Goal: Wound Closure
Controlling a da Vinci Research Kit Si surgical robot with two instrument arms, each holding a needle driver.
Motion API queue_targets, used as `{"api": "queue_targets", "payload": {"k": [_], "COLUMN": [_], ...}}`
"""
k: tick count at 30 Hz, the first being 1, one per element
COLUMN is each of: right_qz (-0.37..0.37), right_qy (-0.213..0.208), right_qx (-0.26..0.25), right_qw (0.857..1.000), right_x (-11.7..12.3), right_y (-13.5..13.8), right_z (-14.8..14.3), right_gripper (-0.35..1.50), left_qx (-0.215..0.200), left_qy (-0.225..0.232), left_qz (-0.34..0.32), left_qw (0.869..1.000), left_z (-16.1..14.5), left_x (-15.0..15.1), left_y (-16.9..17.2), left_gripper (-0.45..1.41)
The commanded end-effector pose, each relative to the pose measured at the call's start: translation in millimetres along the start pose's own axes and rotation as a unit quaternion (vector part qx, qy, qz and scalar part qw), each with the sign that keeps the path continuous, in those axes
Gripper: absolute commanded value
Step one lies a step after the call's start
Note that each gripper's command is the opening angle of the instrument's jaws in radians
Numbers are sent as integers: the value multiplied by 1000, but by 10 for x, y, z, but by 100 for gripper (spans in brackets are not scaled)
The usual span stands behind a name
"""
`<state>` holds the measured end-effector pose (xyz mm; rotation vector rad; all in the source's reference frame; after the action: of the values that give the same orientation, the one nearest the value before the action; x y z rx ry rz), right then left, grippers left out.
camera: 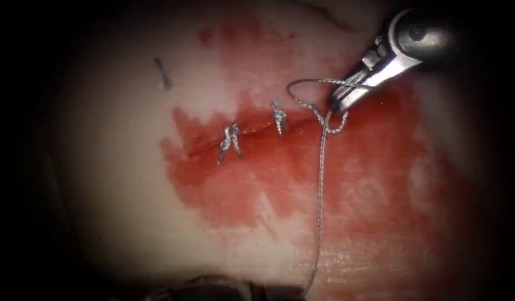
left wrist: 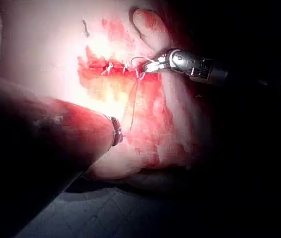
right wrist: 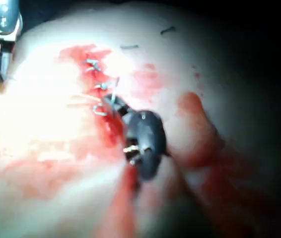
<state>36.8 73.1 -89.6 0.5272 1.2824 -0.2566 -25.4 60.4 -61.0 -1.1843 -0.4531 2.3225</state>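
The thread [camera: 320, 184] runs from the right end of the cut [camera: 241, 136] straight down the tissue [camera: 118, 184] to the lower edge of the endoscope view, where a dark tool tip, the left tool [camera: 224, 291], lies; whether its jaws are open or shut cannot be told. At the cut's right end the thread forms one open loop [camera: 307, 89] and a small twist just below the right tool [camera: 338, 103]. The right tool's jaws are closed on the thread at that loop, tips down at the tissue.

Two finished knots [camera: 231, 142] sit across the cut to the left of the loop, each with short cut ends. One loose thread scrap [camera: 164, 75] lies well apart on pale tissue, upper left. Red fluid [camera: 380, 167] stains the tissue around the cut, mostly to the right.

No writing or label can be read anywhere.
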Motion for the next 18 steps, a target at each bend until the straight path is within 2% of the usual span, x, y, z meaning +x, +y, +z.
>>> {"api": "queue_targets", "payload": {"k": [1, 5, 11, 15, 18], "right_qz": [0, 2, 10, 15, 17], "right_qy": [2, -3, -7, -6, -7], "right_qx": [-3, -9, -21, -26, -29], "right_qw": [1000, 1000, 1000, 1000, 999], "right_x": [-5, -12, -13, -13, -15], "right_y": [6, 3, 6, 7, 12], "right_z": [12, 23, 18, 18, 16], "right_gripper": [-35, -35, -35, -35, -35], "left_qx": [-3, -13, -22, -29, -33], "left_qy": [1, -5, -15, -18, -24], "left_qz": [3, 10, 19, 23, 21], "left_qw": [1000, 1000, 999, 999, 999], "left_z": [6, 0, -5, -20, -32], "left_x": [1, -6, -19, -28, -47], "left_y": [3, 38, 72, 97, 119], "left_gripper": [-35, -35, -35, -35, -35]}}
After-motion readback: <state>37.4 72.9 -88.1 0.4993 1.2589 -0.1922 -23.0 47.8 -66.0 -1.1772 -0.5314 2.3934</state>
